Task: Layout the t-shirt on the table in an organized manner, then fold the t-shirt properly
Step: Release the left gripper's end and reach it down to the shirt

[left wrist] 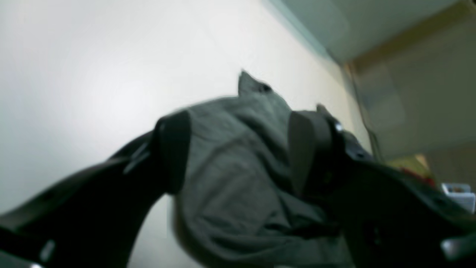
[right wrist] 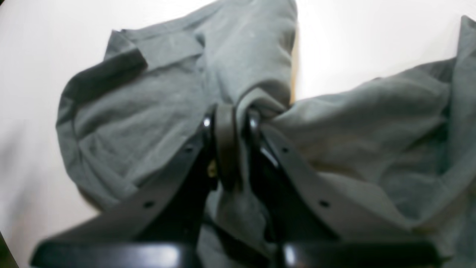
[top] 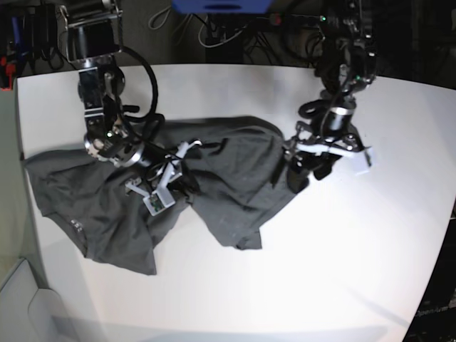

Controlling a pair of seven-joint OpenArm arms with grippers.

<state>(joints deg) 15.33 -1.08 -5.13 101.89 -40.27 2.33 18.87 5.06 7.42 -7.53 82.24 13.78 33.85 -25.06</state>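
Note:
The dark grey t-shirt lies crumpled across the left and middle of the white table, one part spread toward the left edge. My right gripper is over the shirt's middle. In the right wrist view this gripper is shut on a pinched fold of the t-shirt. My left gripper is at the shirt's right edge. In the left wrist view, the left gripper is part open, with t-shirt between its fingers but not clamped.
Cables and dark equipment line the table's far edge. Both arm bases stand at the back, left and right. Bare tabletop stretches in front and to the right of the shirt. A small light box shows beyond the table.

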